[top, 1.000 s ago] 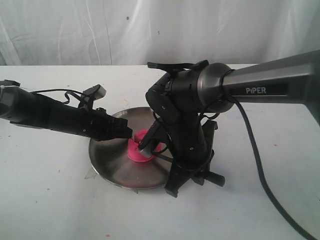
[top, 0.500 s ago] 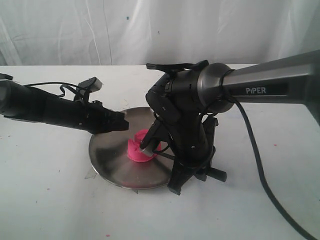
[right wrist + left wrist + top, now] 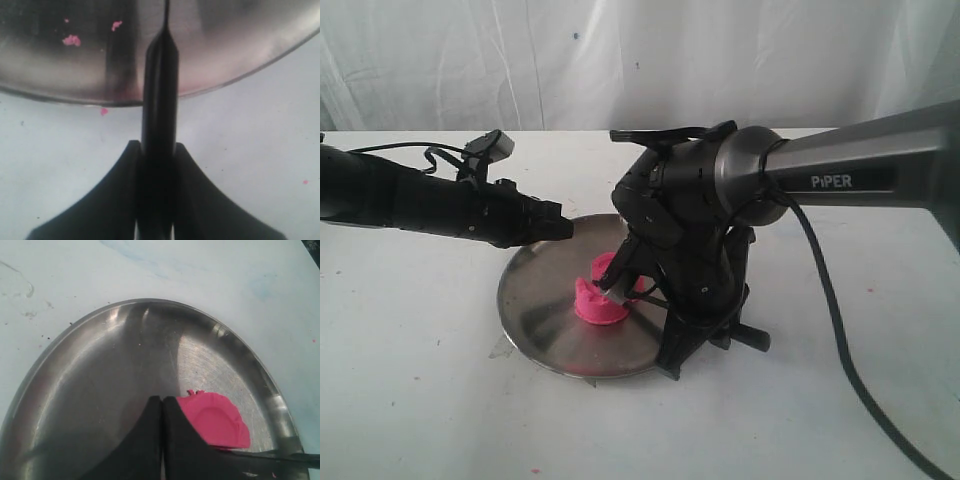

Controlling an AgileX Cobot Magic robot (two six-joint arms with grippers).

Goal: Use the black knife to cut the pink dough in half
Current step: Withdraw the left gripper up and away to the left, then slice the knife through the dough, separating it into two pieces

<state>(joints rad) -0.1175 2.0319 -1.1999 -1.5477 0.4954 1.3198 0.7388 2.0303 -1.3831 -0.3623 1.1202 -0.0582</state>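
Pink dough is seen lying on a round metal plate that is set on a white table. The lump is placed a little past the plate's middle, toward the right arm, whose bulky wrist is bent down over the near right part of the rim. In the exterior view a smaller pink lobe is raised behind a broader one; whether the two are fully parted cannot be told. The left gripper is held above the far left part of the plate, clear of the dough, with its two black fingers pressed together along a thin seam and nothing caught between them. From the left wrist view a half-round pink piece with a moulded hollow is shown just beside those fingertips, resting on the bare metal. The right gripper is clamped on the black knife: the straight handle is gripped between the two fingers, and the blade is pointed out over the plate's rim toward its centre, narrowing to a fine tip. In the left wrist view the blade is seen as a thin dark line at the dough's edge; whether it is touching the dough cannot be judged. A few pink crumbs are scattered on the metal near the rim, and one more speck is left on the table just outside it.
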